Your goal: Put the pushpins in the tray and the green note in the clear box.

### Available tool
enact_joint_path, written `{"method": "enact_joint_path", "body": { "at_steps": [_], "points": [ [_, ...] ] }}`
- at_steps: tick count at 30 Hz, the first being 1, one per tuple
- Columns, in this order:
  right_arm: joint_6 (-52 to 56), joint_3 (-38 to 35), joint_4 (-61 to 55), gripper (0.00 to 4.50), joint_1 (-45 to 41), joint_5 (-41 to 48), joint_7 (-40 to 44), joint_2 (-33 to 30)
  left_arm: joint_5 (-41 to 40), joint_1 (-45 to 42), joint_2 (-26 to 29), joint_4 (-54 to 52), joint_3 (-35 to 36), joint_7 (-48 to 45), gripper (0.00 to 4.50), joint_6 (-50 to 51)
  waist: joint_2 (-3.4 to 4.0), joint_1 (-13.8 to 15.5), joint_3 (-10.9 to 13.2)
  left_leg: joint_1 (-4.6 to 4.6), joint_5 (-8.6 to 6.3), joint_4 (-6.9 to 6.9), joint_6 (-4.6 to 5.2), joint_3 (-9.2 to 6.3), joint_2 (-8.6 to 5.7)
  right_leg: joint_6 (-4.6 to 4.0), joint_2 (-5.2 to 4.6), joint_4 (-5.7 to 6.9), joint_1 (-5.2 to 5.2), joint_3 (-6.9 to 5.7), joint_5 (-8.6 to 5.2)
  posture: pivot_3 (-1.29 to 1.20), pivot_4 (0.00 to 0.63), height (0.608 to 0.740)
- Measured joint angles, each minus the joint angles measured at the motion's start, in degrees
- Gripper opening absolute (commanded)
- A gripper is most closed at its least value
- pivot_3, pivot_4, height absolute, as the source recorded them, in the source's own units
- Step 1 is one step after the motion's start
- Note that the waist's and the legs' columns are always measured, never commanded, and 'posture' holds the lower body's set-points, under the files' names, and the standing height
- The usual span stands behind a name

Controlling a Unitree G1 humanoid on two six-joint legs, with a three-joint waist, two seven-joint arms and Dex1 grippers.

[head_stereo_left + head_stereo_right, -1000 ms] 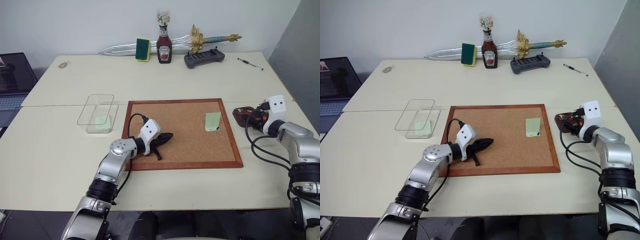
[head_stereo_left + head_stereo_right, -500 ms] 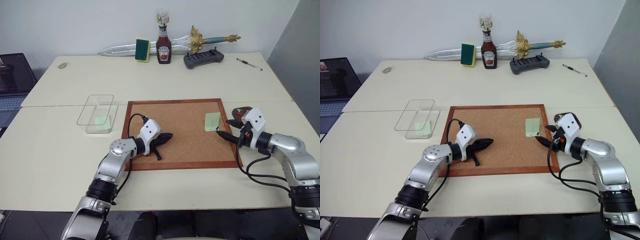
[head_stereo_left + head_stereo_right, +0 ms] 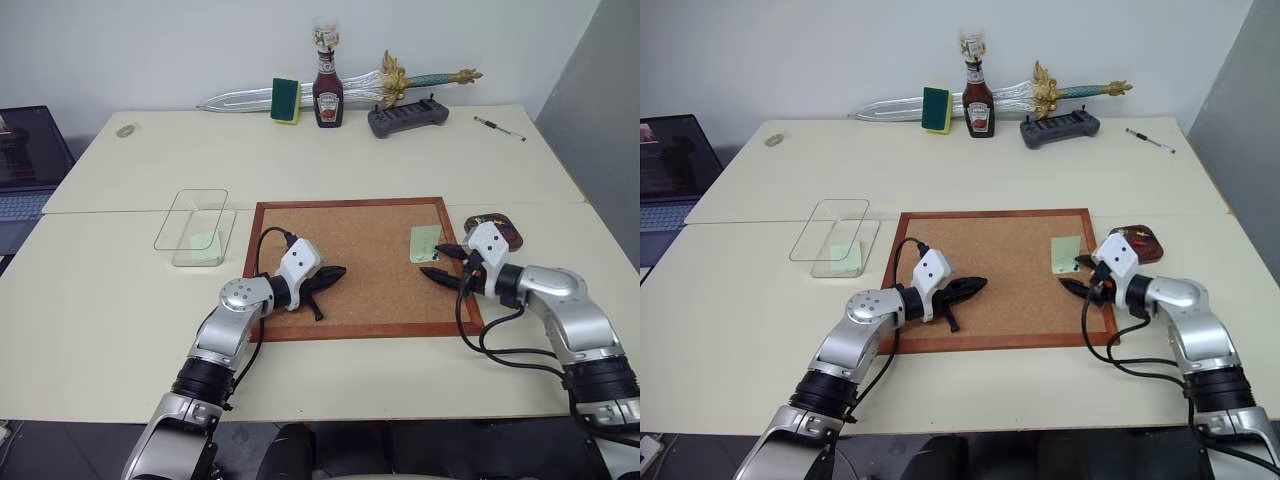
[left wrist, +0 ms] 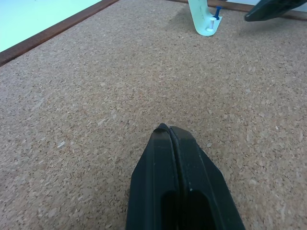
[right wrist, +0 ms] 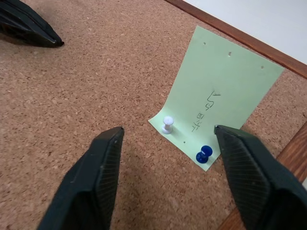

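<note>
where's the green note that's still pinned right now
In the head views, the green note sits near the cork board's right edge, just ahead of the right gripper.

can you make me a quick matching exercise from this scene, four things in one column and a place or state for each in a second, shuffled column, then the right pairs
Things
1. left gripper
2. right gripper
3. green note
4. tray

Places or states
A. pinned to the cork board by a white pushpin and a blue pushpin
B. open, fingers either side of the two pins
C. on the table beside the board's right edge
D. shut, over the bare cork

Pairs: 1-D, 2-B, 3-A, 4-C
</note>
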Motion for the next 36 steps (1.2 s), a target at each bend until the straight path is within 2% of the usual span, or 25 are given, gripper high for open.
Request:
{"method": "enact_joint_path", "body": {
  "at_steps": [11,26,36],
  "points": [
    [-2.7,0.6,4.3,0.07,-1.7,-0.9,0.5,0.4,0.0,0.6,0.1,-0.5,0.0,0.0,0.00,0.0,0.00,0.0,0.0,0.00,0.00,-0.01,0.00,0.01,0.00,0.00,0.00,0.00,-0.01,0.01,0.00,0.00,0.150,0.740],
    [-3.1,-0.6,3.9,0.07,-1.7,0.2,0.6,0.3,0.0,1.4,0.2,-1.3,0.0,0.0,0.00,0.0,0.00,0.0,0.0,0.00,0.00,-0.01,0.00,0.00,0.00,0.00,0.00,0.00,-0.01,0.01,0.00,0.00,0.150,0.740],
    [-1.0,-2.1,-0.3,0.07,-1.5,2.4,0.5,0.2,0.0,1.5,0.1,-1.4,0.0,0.1,0.00,0.0,0.00,0.0,0.0,-0.01,0.00,-0.01,0.00,-0.01,0.00,0.00,0.00,0.00,-0.01,0.00,0.00,0.00,0.150,0.740]
  ]
}}
